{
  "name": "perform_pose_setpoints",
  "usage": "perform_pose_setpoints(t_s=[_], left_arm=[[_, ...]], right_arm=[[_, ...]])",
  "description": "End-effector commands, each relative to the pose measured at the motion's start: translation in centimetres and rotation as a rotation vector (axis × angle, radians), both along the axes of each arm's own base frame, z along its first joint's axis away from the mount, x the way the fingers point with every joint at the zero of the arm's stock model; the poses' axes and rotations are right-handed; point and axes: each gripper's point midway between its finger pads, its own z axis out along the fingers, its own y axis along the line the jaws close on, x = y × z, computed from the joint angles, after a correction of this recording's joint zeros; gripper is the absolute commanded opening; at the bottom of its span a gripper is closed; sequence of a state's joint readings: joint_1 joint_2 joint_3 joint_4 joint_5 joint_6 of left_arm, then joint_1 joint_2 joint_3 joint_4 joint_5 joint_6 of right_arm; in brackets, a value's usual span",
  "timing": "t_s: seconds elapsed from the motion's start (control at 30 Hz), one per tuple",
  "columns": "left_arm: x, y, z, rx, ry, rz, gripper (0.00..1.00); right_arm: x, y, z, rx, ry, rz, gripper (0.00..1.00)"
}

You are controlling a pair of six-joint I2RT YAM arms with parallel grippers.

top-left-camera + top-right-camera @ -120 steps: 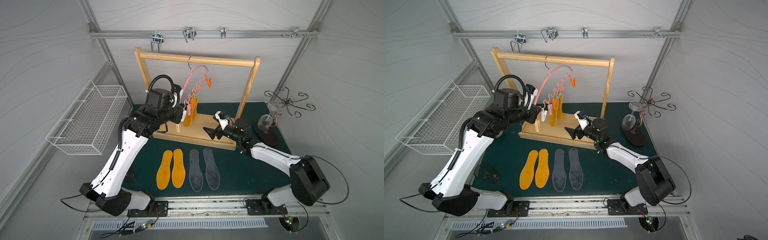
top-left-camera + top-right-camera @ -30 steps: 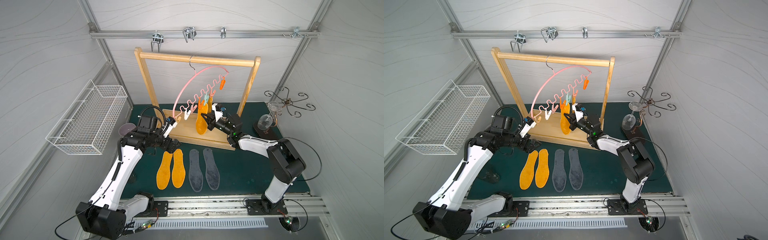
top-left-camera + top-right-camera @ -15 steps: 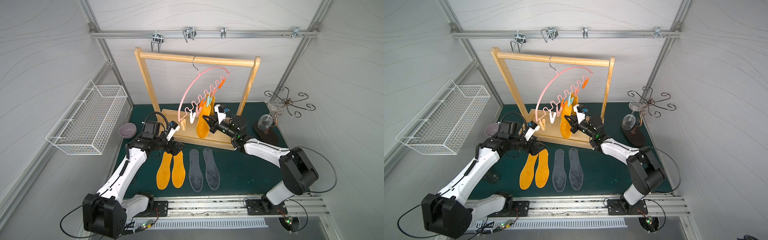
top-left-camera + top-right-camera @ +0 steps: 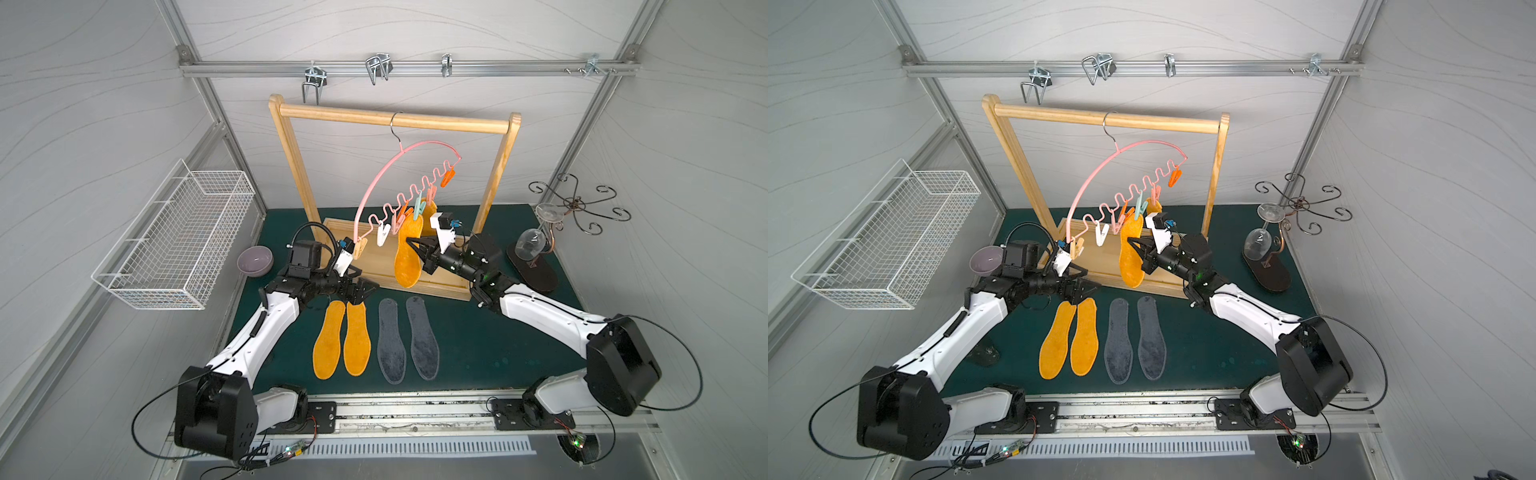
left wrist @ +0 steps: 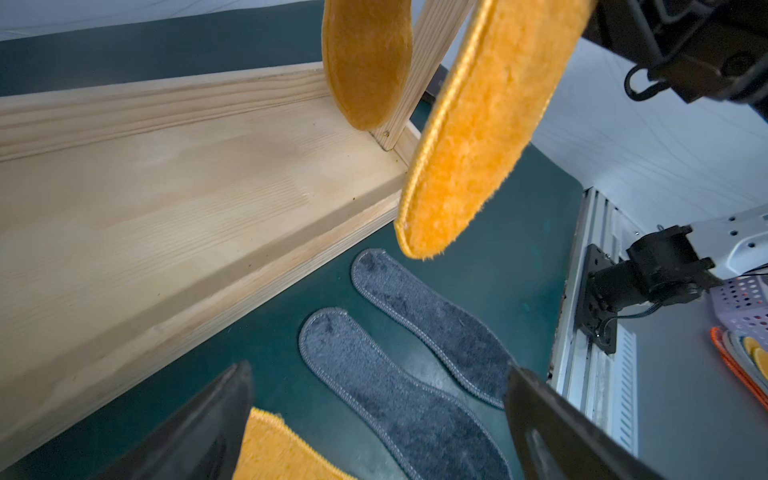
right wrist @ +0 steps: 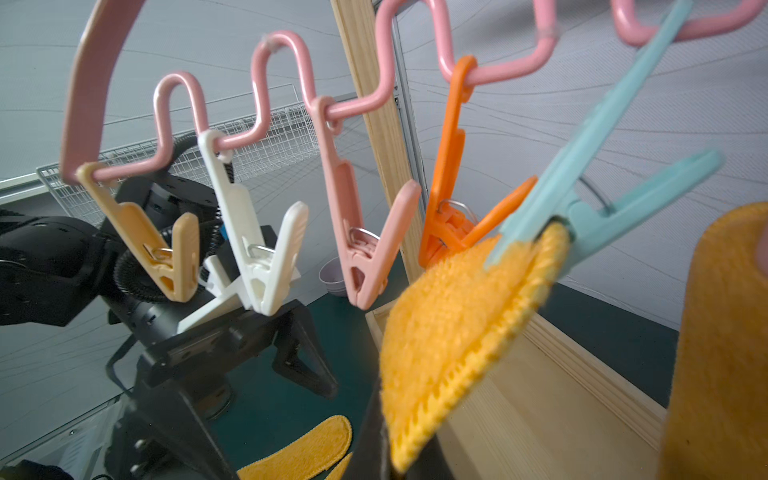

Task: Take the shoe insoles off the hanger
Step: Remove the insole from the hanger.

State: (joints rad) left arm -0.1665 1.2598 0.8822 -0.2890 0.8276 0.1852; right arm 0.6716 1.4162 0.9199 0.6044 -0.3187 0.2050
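The pink hanger [image 6: 83, 104] hangs tilted from the wooden rack [image 4: 390, 116]. Two orange insoles stay clipped to it. A teal clip [image 6: 582, 199] holds the front insole [image 4: 407, 257], and my right gripper [image 4: 415, 245] is shut on that insole's edge. The second clipped insole [image 4: 428, 208] hangs behind it. On the green mat lie an orange pair [image 4: 330, 340] and a grey pair [image 4: 390, 340]. My left gripper [image 4: 365, 289] hovers open and empty just above the far ends of the orange pair. In the left wrist view, the grey pair [image 5: 399, 374] shows between its fingers.
A white wire basket [image 4: 174, 237] hangs on the left wall, with a purple bowl [image 4: 254, 259] below it. At the right stands a curly metal glass stand [image 4: 573, 203] with a wine glass [image 4: 534, 245] hanging from it. Several empty clips [image 6: 262, 232] dangle from the hanger.
My left arm has dropped lower, over the orange pair on the mat. The hanger has swung and my right gripper has closed on the clipped insole.
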Motion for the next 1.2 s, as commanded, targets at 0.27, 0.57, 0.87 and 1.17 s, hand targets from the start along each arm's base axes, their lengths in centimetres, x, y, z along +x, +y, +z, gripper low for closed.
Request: perform_pose_setpoints(t_s=[0.27,0.57,0.87,1.17], left_arm=[[1.8,-4.6,2.8,-0.154,-0.078,-0.119,0.98],[2.0,-7.2,2.1,-0.179,-0.037,-0.173,0.98],[-0.1,-9.8,2.0,-0.21,-0.018,-0.28,0.83],[-1.8,-10.0,2.8,-0.248,-0.004,-0.36,0.37]], right_arm=[[-1.5,-1.1,0.2,0.049,0.131,-0.007,0.01],[-2.3,-1.5,0.4,0.082,0.208,-0.002,0.01],[-2.8,-1.2,0.2,0.106,0.265,0.014,0.01],[-3.0,-1.7,-0.2,0.096,0.256,-0.001,0.01]])
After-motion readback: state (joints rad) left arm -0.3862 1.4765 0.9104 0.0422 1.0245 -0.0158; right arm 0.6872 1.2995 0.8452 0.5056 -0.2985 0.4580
